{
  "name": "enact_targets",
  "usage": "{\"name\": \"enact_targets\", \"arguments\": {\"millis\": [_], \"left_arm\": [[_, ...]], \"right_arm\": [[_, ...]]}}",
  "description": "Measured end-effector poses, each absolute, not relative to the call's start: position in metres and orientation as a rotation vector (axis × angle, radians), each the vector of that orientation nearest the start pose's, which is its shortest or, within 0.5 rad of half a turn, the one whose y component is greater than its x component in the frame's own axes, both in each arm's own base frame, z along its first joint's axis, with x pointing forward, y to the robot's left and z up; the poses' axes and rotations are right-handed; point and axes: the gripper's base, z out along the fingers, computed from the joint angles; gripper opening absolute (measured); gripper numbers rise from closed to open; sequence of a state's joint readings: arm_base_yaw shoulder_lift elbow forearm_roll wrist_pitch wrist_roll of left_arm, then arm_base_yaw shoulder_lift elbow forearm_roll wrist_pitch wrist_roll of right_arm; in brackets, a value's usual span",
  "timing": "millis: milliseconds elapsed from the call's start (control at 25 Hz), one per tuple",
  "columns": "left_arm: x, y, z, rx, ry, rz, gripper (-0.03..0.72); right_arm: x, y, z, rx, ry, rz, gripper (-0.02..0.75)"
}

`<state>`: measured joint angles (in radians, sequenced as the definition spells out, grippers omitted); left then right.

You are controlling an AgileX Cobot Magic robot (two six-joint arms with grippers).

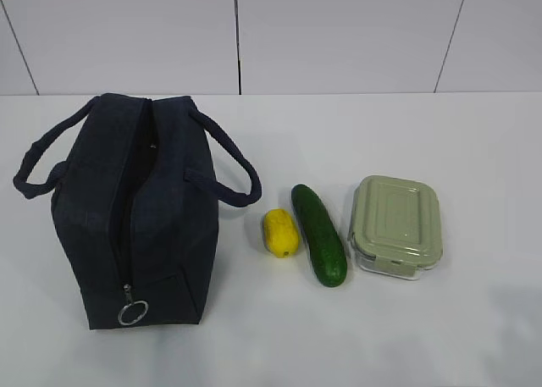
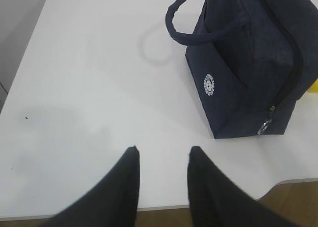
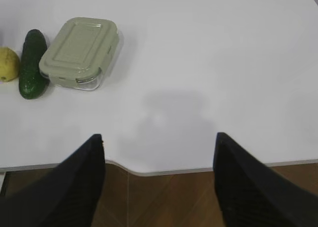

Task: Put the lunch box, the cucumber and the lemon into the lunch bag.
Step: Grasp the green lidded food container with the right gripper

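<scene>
The dark navy lunch bag (image 1: pixel 135 213) stands at the left of the white table, its top zipper parted and the ring pull (image 1: pixel 132 312) at the near end. To its right lie the yellow lemon (image 1: pixel 280 232), the dark green cucumber (image 1: pixel 319 234) and the lunch box (image 1: pixel 395 224) with its sage-green lid. Neither arm shows in the exterior view. My left gripper (image 2: pixel 163 152) hovers open and empty over the table's near edge, left of and nearer than the lunch bag (image 2: pixel 248 73). My right gripper (image 3: pixel 159 140) stands wide open and empty, well right of the lunch box (image 3: pixel 79 52), cucumber (image 3: pixel 32 63) and lemon (image 3: pixel 8 64).
The white table (image 1: pixel 406 336) has a curved notch in its near edge (image 3: pixel 131 170), with brown floor below. A white panelled wall rises behind the table. The bag's two loop handles (image 1: pixel 229 163) splay out to either side.
</scene>
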<state>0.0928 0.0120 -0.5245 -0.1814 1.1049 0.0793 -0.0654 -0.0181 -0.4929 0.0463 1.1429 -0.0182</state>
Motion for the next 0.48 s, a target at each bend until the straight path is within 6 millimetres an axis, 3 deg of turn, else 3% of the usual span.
{"name": "enact_targets", "arguments": {"millis": [200,480], "left_arm": [[-0.007,-0.015,0.282,0.001,2.064,-0.112,0.236],[-0.007,-0.015,0.282,0.001,2.064,-0.112,0.237]], "right_arm": [[0.001,0.006,0.28,0.047,2.1,0.042,0.508],[0.039,0.009,0.3,0.069,2.2,0.138,0.508]]}}
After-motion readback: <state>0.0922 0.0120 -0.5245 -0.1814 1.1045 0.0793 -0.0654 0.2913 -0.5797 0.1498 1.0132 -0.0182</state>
